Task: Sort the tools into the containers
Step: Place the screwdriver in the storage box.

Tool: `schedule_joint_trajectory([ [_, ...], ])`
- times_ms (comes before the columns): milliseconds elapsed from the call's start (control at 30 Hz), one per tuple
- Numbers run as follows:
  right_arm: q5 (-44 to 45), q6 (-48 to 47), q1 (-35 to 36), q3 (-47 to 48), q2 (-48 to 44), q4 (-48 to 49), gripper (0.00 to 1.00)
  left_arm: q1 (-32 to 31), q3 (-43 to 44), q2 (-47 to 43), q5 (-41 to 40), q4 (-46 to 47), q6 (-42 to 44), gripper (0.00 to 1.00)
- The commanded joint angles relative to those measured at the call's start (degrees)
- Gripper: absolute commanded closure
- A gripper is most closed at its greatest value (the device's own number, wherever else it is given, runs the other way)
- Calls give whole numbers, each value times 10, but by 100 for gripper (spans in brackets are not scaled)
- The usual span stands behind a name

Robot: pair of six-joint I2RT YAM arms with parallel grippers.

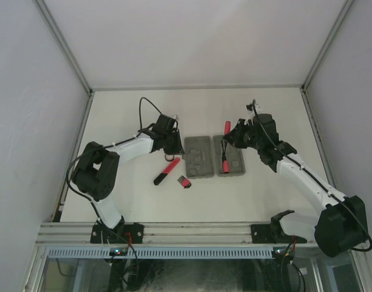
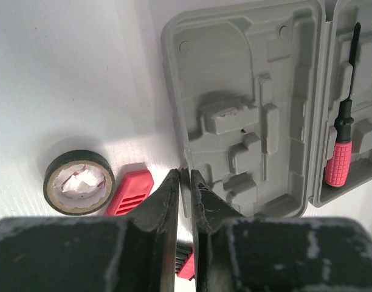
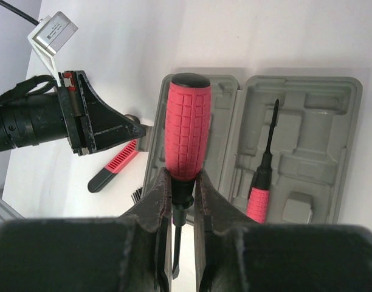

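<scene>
My left end effector pinches case rim, likely steadying it | my right end effector clamps screwdriver, ready to stow.

Bright, even light, soft shadows beside the case, glare on table, wrist foregrounds blurred

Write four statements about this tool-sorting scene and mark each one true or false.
1. The right gripper grips a thick red-handled screwdriver. True.
2. The grey plastic hinged tool case is closed. False: it lies open, with both moulded halves facing up.
3. A thin red-handled screwdriver lies in one half of the case. True.
4. The small black ring sits inside the case. False: it lies on the white table beside the case.
</scene>
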Motion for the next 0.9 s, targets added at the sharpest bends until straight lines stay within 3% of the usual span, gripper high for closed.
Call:
schedule_joint_trajectory([
  [0,14,10,-4,0,-24,32,100,-5,14,-6,4,13,-11,86],
  [500,7,-19,-42,14,2,-5,100,-23,-49,-57,6,48,-93,93],
  [867,-36,-84,-53,58,88,-55,100,-37,-85,-79,3,66,-137,97],
])
